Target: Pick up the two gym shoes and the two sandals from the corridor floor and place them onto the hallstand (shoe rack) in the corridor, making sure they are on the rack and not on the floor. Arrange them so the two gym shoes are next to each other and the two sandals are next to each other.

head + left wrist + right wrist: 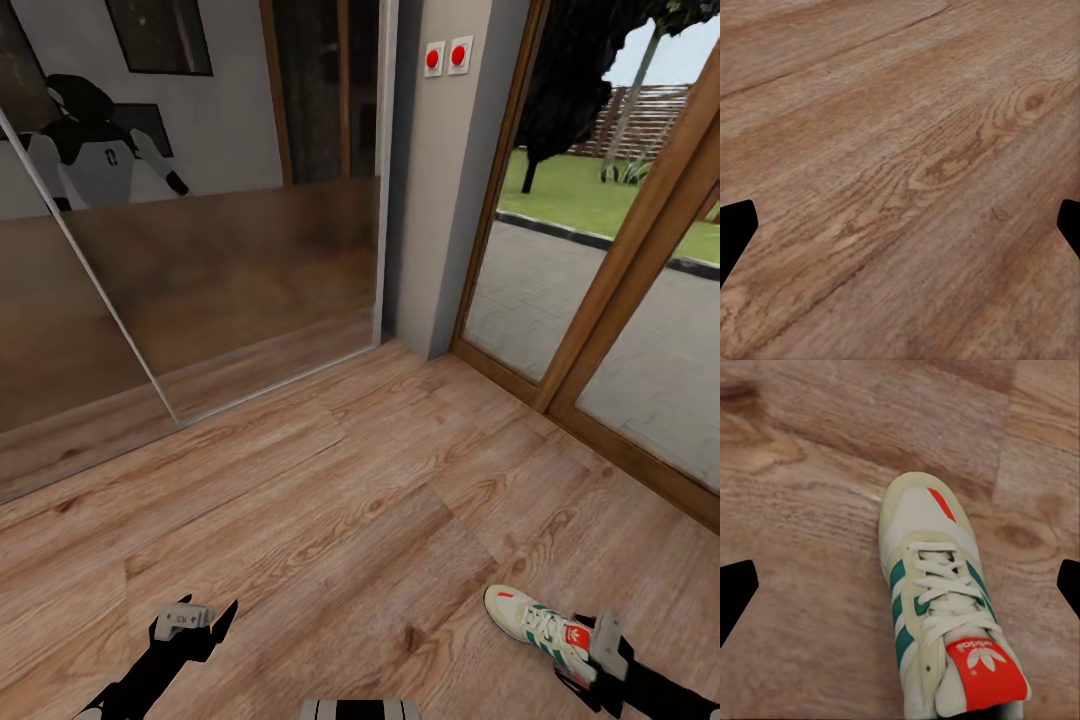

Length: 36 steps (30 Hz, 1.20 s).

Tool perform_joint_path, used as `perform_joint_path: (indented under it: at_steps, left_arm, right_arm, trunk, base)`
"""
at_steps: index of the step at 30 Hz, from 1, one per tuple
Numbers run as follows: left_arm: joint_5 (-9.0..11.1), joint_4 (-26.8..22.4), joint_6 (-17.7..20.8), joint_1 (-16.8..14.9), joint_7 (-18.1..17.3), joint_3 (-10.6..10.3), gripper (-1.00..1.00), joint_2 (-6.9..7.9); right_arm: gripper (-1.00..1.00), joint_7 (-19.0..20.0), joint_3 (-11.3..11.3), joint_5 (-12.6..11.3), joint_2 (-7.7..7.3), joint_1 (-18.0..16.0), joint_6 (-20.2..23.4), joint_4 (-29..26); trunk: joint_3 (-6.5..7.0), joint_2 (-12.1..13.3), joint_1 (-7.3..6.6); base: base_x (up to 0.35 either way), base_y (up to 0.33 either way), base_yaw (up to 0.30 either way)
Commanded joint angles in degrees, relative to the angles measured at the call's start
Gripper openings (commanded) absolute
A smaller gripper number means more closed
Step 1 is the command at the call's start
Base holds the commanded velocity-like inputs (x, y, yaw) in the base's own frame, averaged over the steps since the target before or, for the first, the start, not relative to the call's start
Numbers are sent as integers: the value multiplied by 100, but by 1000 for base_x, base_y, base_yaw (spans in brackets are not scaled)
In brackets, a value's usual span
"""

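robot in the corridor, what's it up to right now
A two-armed robot is working over the wood plank floor of a corridor, beside a mirrored sliding door and a glass door to the outside. Its right tool hangs open above the heel end of a white gym shoe with green stripes, which lies flat on the floor, not yet gripped. The left tool hovers open over bare planks, holding nothing.

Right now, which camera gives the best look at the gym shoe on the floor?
The right wrist view: the gym shoe appears large, with laces, green stripes and red tongue label clear. The head view shows it small, its heel hidden behind the right gripper. The left wrist view shows bare corridor floor.
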Motion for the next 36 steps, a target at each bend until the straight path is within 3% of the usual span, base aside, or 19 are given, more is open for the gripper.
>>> perform_joint_path:
  at_steps: [1, 9, 21, 25, 36]
  left_arm:
    - [0, 0, 0, 0, 0, 0, 100, 0]
    - [-1, 0, 0, 0, 0, 0, 100, 0]
    - [3, 0, 0, 0, 0, 0, 100, -5]
    - [5, 0, 0, 0, 0, 0, 100, -2]
    - [7, 0, 0, 0, 0, 0, 100, -7]
  right_arm:
    - [100, 154, -14, -9, -13, -4, 0, -2]
    - [100, 680, -96, -38, -73, -11, -4, -6]
    - [100, 1418, -420, -61, -194, -3, -9, -3]
    - [100, 1768, -612, -70, -261, 1, -10, -2]
    - [100, 2226, -1173, -63, -354, 7, -10, 4]
  trunk:
    - [0, 0, 0]
    - [0, 0, 0]
    - [0, 0, 0]
    - [0, 0, 0]
    - [0, 0, 0]
  base:
    - [0, 0, 0]
    - [0, 0, 0]
    - [0, 0, 0]
    - [0, 0, 0]
    - [0, 0, 0]
